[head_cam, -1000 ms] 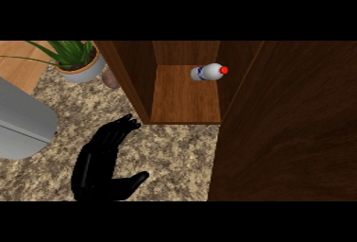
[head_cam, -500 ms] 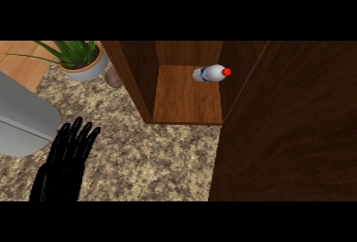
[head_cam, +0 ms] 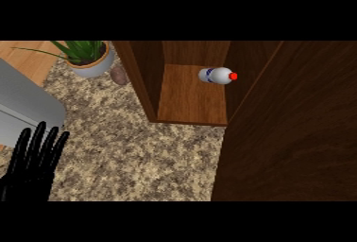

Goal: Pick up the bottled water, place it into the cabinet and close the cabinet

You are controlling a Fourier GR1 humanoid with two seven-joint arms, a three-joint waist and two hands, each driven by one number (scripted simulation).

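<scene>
Bottled water (head_cam: 217, 75): one small bottle, whitish body, red cap, a dark blue band of label round the middle; any lettering on the band is too small to read. It leans at a tilt on the cabinet shelf (head_cam: 191, 99), cap pointing toward the right-hand wall of the compartment, near the back of the shelf. Cabinet (head_cam: 143, 71): dark brown wood with a lighter, warm-toned shelf board showing grain; the compartment stands open to view. Cabinet door (head_cam: 293, 132): a broad dark wood panel filling the right of the head view, its edge running from the top down past the shelf's right end. Left hand (head_cam: 31, 165): black, at the lower left edge, fingers straight and slightly spread, pointing up the view, holding nothing and well apart from the bottle; it rests above the counter near the grey object. Right hand: does not show. Counter (head_cam: 140, 160): speckled stone top in beige, brown and grey, running from the cabinet's foot to the lower edge. Potted plant (head_cam: 87, 56): green pointed leaves in a pale round pot, standing at the upper left on the counter, just beside the cabinet's left wall. Grey object (head_cam: 24, 104): a smooth, pale grey rounded body at the left edge, only partly in view. Wooden surface (head_cam: 21, 54): a light orange-brown patch in the top left corner, behind the plant.
</scene>
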